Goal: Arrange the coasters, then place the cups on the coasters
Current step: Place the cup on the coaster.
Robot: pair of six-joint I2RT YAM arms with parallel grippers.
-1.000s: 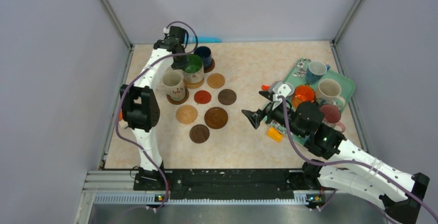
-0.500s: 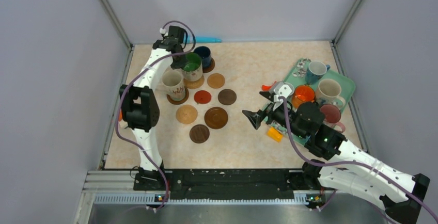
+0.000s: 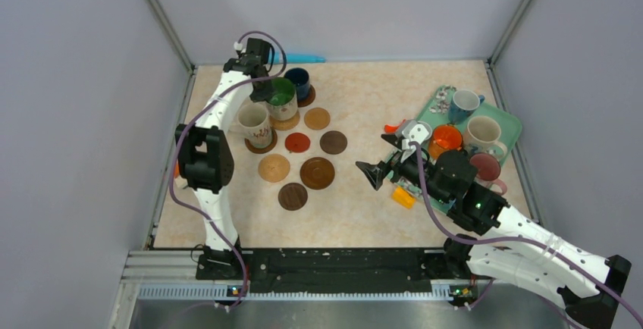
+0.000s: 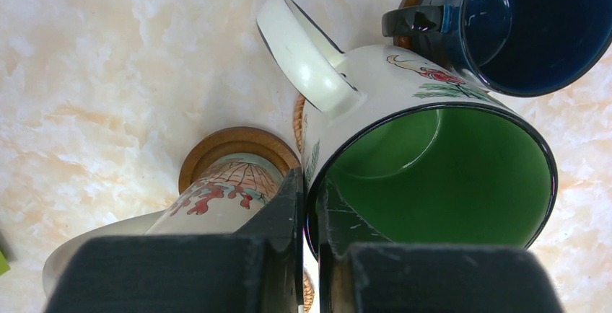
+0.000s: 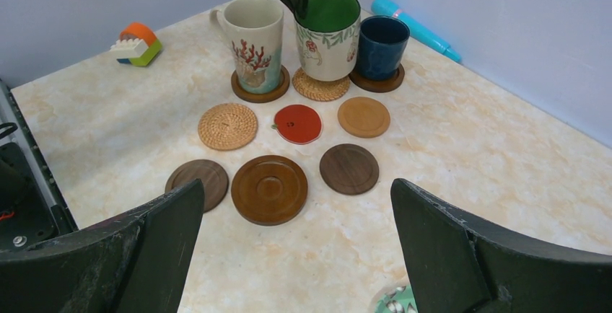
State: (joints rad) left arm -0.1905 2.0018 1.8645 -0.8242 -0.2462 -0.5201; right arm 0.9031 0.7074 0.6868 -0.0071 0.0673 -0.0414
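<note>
My left gripper point(image 4: 312, 205) is shut on the rim of the green-lined mug point(image 3: 283, 100), one finger inside and one outside. That mug stands on a woven coaster point(image 5: 320, 86). Beside it, a dark blue mug point(image 3: 298, 81) and a cream coral-patterned mug point(image 3: 254, 123) each sit on a brown coaster. Several bare coasters lie in front, among them a red one point(image 3: 297, 142), a woven one point(image 3: 274, 167) and a large ridged one point(image 3: 317, 173). My right gripper point(image 3: 371, 171) hangs open and empty to the right of them.
A teal tray point(image 3: 509, 120) at the right holds light blue point(image 3: 462, 105), orange point(image 3: 446, 138), cream point(image 3: 484, 133) and pink point(image 3: 485, 168) mugs. A small orange block point(image 3: 404, 196) lies by my right arm. A blue tube point(image 3: 303, 59) lies along the back wall.
</note>
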